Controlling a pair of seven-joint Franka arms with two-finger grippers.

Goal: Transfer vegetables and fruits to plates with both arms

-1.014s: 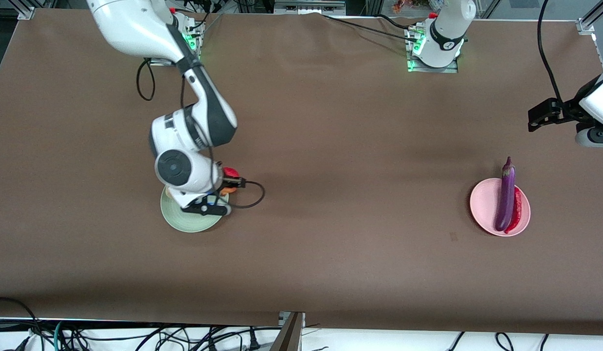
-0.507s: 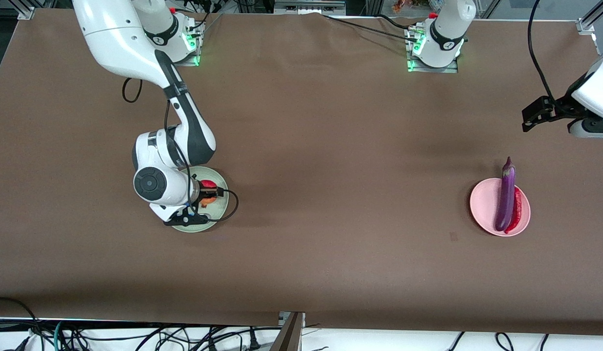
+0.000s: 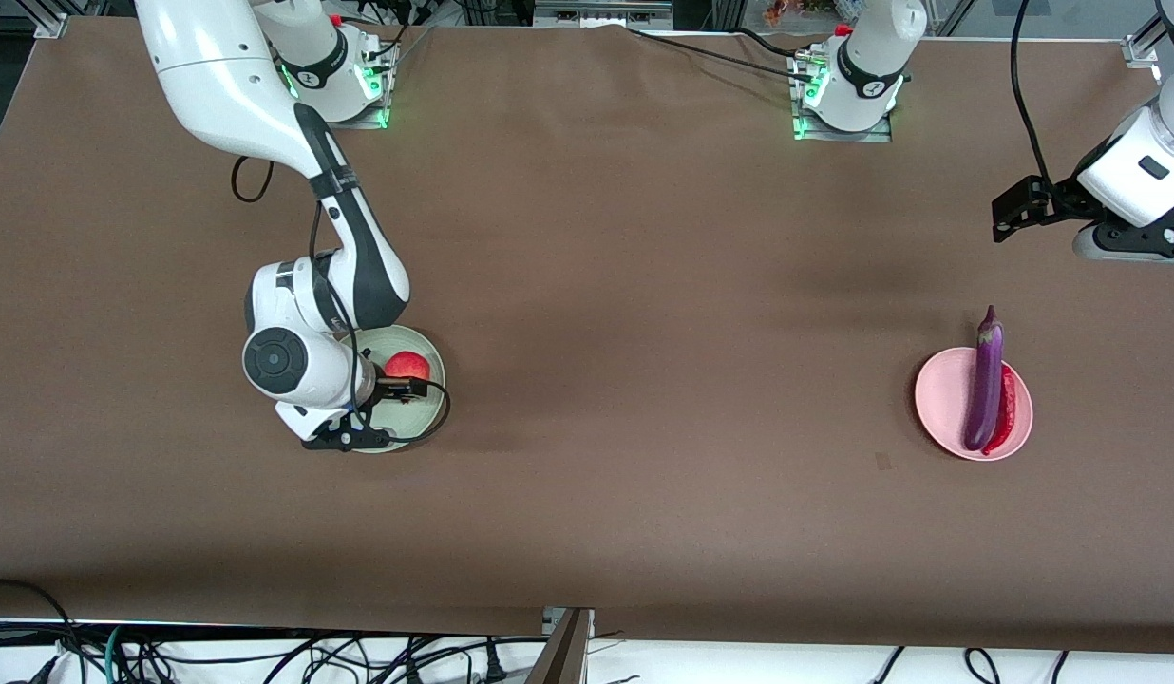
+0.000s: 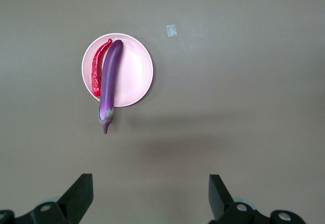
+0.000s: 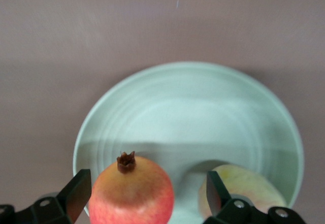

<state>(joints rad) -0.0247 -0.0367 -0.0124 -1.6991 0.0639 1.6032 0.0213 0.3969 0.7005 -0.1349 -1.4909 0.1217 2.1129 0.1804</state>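
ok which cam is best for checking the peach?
Right wrist view: the peach lies on the green plate beside the red fruit, partly hidden by the open right gripper. In the front view the arm hides it. The left wrist view misses it.

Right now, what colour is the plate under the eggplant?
Light pink plate; the purple eggplant lies across it. Shows best in the left wrist view.

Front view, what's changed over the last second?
The right gripper has slid across the green plate toward the right arm's end of the table, uncovering the red fruit. The left gripper has drawn back toward its base. The eggplant and chili stayed on the pink plate.
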